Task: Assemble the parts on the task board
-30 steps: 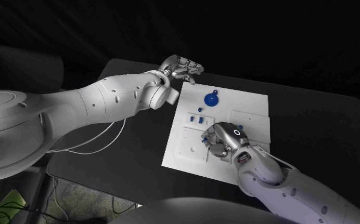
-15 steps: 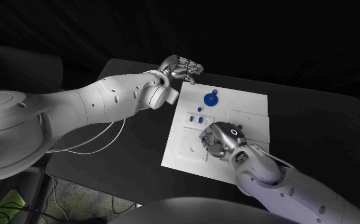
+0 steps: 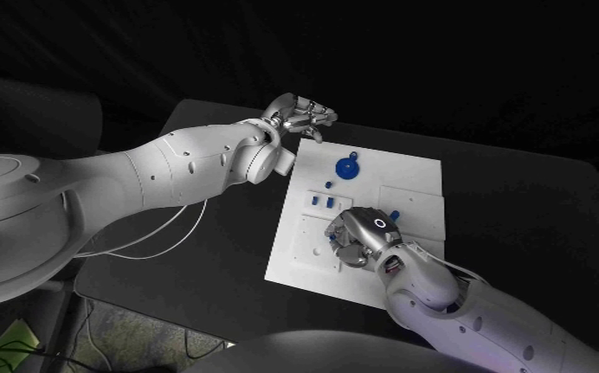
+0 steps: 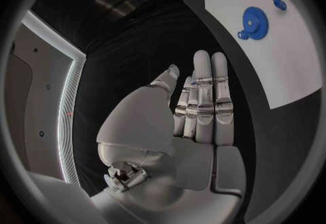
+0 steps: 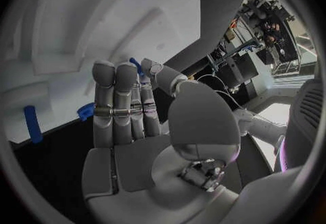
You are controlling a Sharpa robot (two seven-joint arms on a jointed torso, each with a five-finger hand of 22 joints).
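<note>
The white task board [image 3: 418,184] lies in the middle of the black table. On its far part lie a blue gear [image 3: 348,166] and a small blue piece [image 3: 357,154]; the left wrist view shows this gear [image 4: 255,19] too. Short blue pegs [image 3: 327,202] stand nearer the board's middle. My right hand [image 3: 359,236] is low over the near half of the board, and a small blue part [image 5: 135,63] sits pinched between its thumb tip and a fingertip. My left hand [image 3: 299,116] hovers off the board's far left corner, fingers straight [image 4: 204,99] and holding nothing.
Black table [image 3: 212,243] surrounds the board on all sides. In the right wrist view a blue peg [image 5: 29,123] and another blue piece [image 5: 86,110] stand on the board [image 5: 61,33] close to the hand. A white cable [image 3: 150,247] hangs under my left arm.
My right hand has slid a little to the left over the board, staying low around the small blue part. The left hand has barely moved.
</note>
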